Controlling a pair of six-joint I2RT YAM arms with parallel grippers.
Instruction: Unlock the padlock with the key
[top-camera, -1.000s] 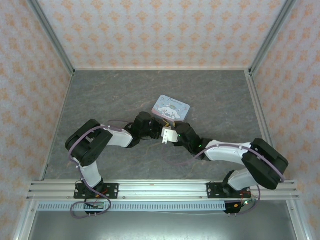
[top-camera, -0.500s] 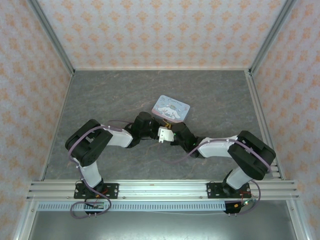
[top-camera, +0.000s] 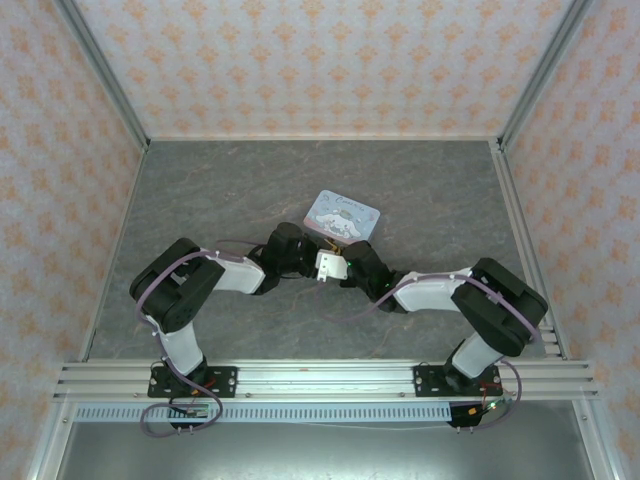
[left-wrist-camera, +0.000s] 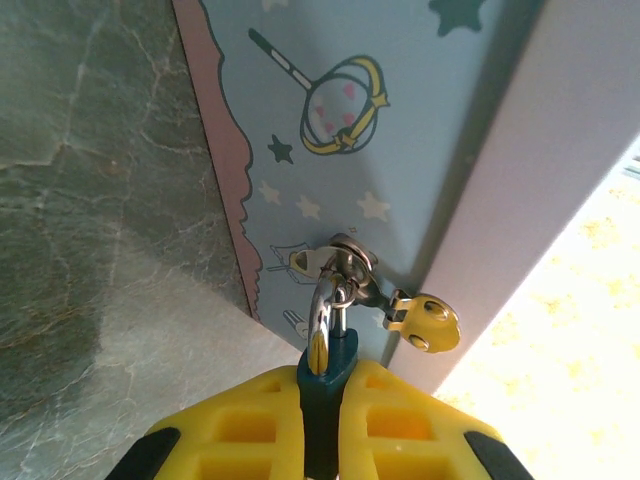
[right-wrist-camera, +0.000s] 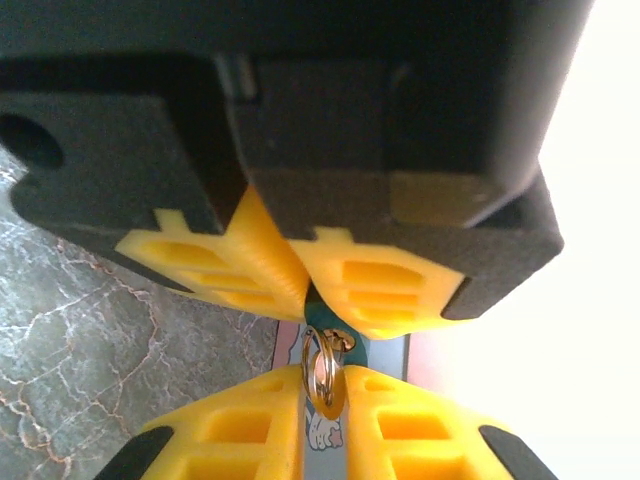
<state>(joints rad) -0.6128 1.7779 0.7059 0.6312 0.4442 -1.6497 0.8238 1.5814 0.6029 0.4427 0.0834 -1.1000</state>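
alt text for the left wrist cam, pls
Left end effector shut on a small teal padlock, whose shackle hooks through the clasp of a pale-blue cartoon tin. The clasp's brass-coloured plate sits just right of the shackle, with grey marbled table at left.

The left arm (top-camera: 235, 277) and right arm (top-camera: 430, 292) are bending inward; the left gripper (left-wrist-camera: 320, 378) is clamping tight, the right gripper (right-wrist-camera: 322, 390), directly opposite it, is pinching shut.

Black-white arms (top-camera: 432, 291), yellow fingers (left-wrist-camera: 250, 432), lilac cables (top-camera: 141, 302)
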